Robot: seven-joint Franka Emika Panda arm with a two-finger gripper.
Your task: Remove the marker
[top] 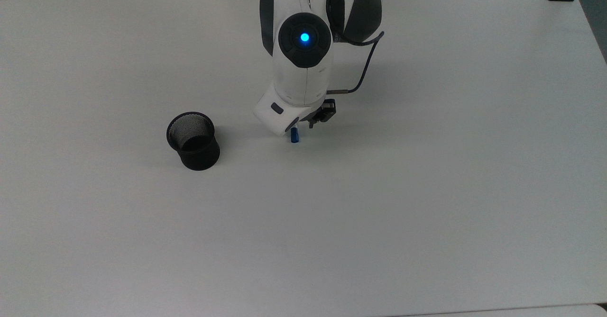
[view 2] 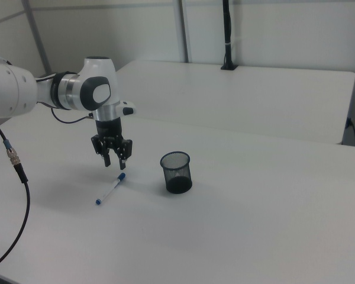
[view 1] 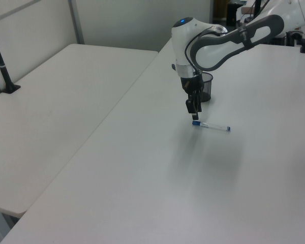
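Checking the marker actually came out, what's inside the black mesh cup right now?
The black mesh cup looks empty, though its near inner wall is hidden. The marker lies flat on the table, below the open gripper.

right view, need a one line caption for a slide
Franka arm's open claw hovers just above the marker lying flat on the white table, beside a black mesh cup.

White arm [view 2: 23, 89], black joints, blue light, dark cable.
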